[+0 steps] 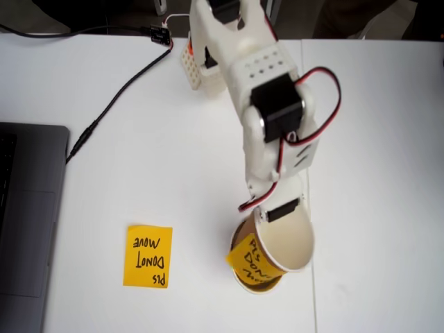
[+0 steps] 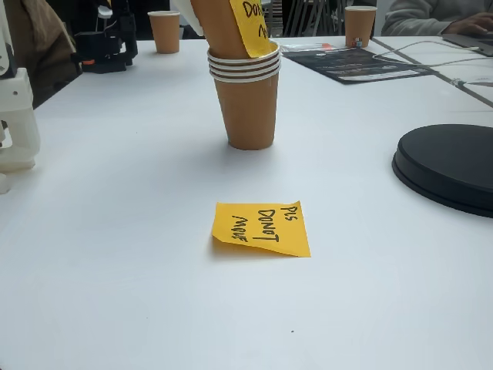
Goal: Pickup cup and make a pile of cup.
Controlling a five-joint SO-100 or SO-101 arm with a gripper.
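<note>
**Noted cup tilted into the stack**

In a fixed view from above, the white arm (image 1: 260,104) reaches down the frame from the top centre, and its tool (image 1: 281,208) is at the rim of the cup (image 1: 281,239), low and right of centre. The tool's fingers are hidden behind the arm and the cup wall, so I cannot tell whether they clamp the rim.

The cup leans, its cream inside facing the camera, its yellow note (image 1: 251,262) on the outer wall. Its base sits in the mouth of the pile of cup (image 1: 255,283) beneath.

In the low fixed view the pile (image 2: 246,96) stands upright on the white counter (image 2: 115,231) at upper centre: brown walls, several white rims stacked close. The noted cup (image 2: 219,27) slants into it from the top edge.

A loose yellow sticky note (image 2: 262,228) lies flat on the counter below the pile, well apart. A laptop (image 1: 28,215) occupies the left edge of the view from above; a black disc (image 2: 451,166) sits at the right edge of the low view.
</note>
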